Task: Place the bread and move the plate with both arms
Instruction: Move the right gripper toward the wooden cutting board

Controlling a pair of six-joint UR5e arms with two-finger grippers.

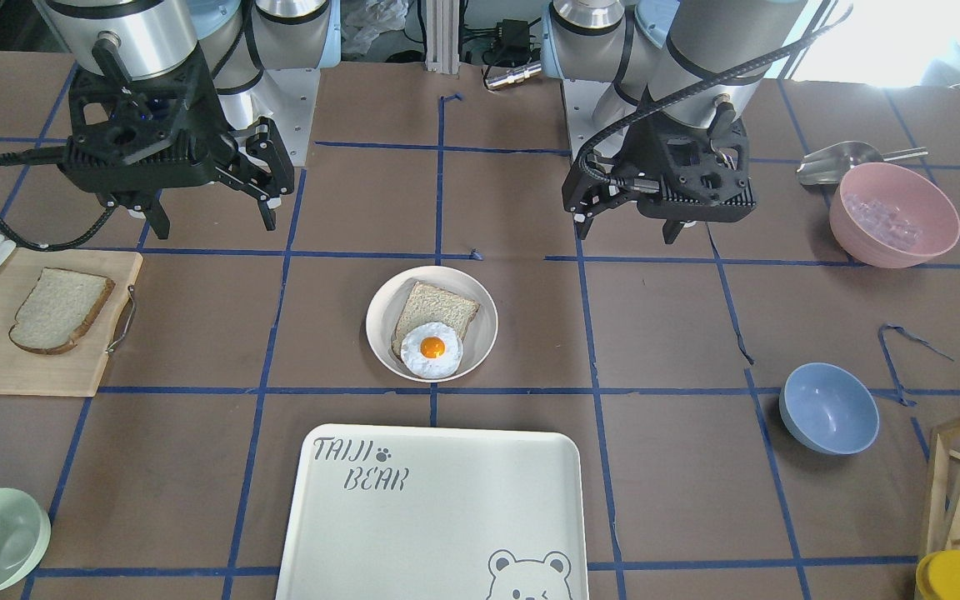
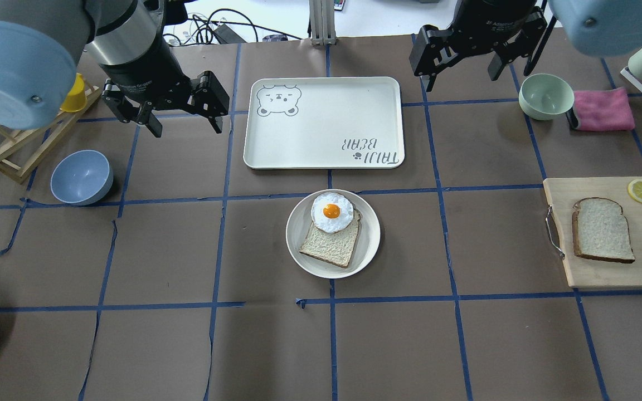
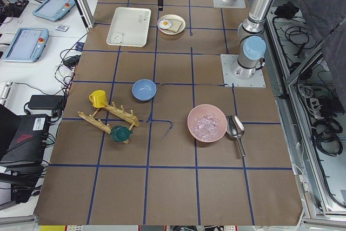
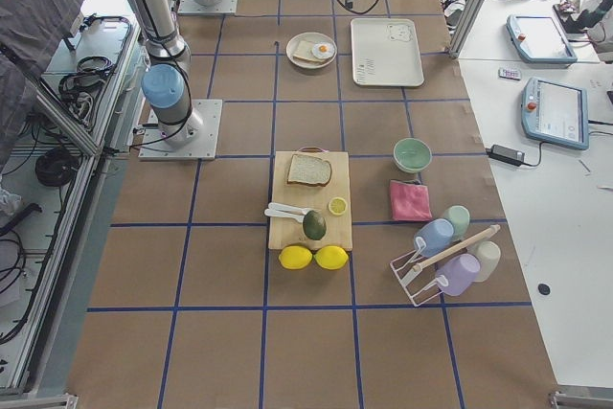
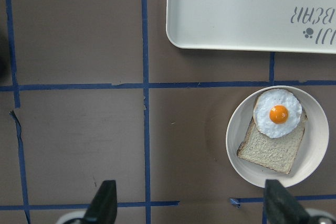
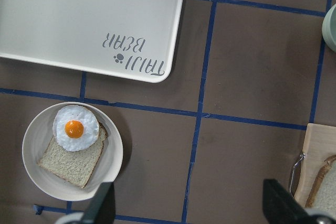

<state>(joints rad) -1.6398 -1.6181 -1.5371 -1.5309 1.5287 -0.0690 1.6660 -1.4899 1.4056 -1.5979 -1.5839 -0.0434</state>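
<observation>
While both claws hang unloaded, neither task step looks begun. Left gripper (image 2: pixel 187 131): jaws spread wide, nothing held. Right gripper (image 2: pixel 460 78): same. Bread (image 2: pixel 602 229) flat on cutting board (image 2: pixel 605 273), well apart from plate (image 2: pixel 296 236). Plate at table centre, near tray (image 2: pixel 324 122), carries second slice (image 2: pixel 332 245) plus fried egg (image 2: pixel 331 211). Bread probably light, soft, crushable: pinch crust edges gently. Plate probably rigid, smooth: grip opposite rim points, keep level.

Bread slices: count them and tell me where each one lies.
2. One bread slice lies on the plate at mid-table, partly under a fried egg; the second bread slice lies on the cutting board on the robot's right. None appears hidden.
</observation>
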